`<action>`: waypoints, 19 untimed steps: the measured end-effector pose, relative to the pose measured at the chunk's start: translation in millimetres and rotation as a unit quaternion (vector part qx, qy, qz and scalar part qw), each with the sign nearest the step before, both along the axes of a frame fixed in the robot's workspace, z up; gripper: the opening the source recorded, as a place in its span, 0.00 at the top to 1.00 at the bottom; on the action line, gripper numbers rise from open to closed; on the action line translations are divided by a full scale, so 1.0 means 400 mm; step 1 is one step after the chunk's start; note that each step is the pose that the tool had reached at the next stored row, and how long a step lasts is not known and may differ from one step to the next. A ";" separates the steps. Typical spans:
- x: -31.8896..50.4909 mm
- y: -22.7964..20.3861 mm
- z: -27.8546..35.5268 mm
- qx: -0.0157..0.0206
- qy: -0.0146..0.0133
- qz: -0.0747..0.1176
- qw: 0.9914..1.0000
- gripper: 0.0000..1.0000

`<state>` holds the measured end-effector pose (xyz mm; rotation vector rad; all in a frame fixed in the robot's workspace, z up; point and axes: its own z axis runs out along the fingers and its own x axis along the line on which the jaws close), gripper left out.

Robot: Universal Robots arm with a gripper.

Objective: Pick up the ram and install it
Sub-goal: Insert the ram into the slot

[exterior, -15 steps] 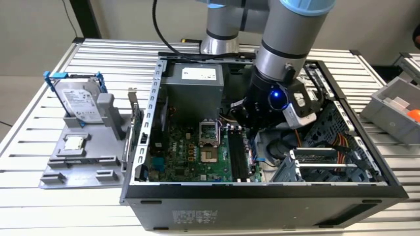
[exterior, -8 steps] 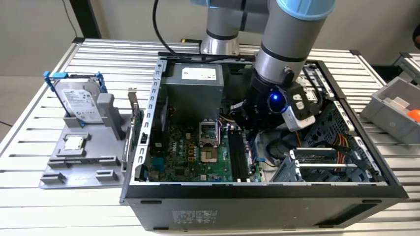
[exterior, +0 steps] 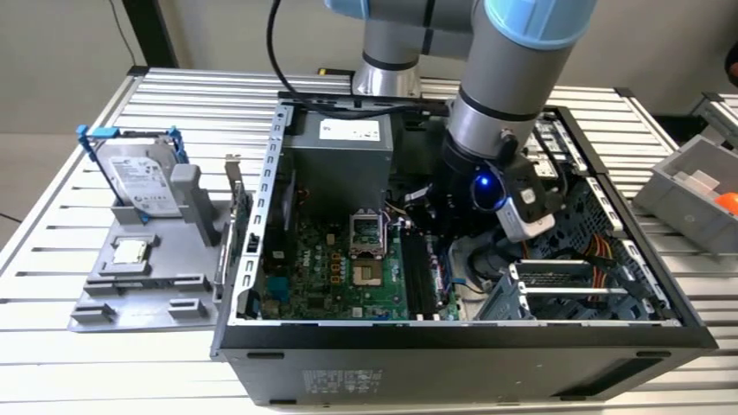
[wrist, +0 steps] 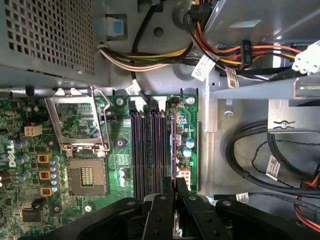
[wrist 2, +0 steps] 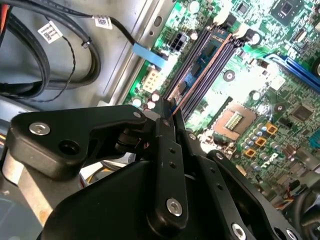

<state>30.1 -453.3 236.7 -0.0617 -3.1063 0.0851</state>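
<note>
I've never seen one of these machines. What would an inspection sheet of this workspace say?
Surface: slatted metal table, open computer case on it.
Job's things: ram, edge-on, over the memory slots.
Clutter: hard drive and processor chip on a grey tray.
Claw: shut on the ram.
Cables: wire bundle inside the case.
Surroundings: grey bin at the exterior view's right.

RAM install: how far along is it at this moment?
Pickup looks done: the gripper is inside the computer case, shut on the RAM stick, seen edge-on in the first wrist view. In hand: the stick sits lined up over the memory slots beside the processor socket. Whether it is fully seated cannot be told.
</note>
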 end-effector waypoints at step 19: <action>-0.008 -0.010 -0.029 0.005 0.000 0.007 1.000 1.00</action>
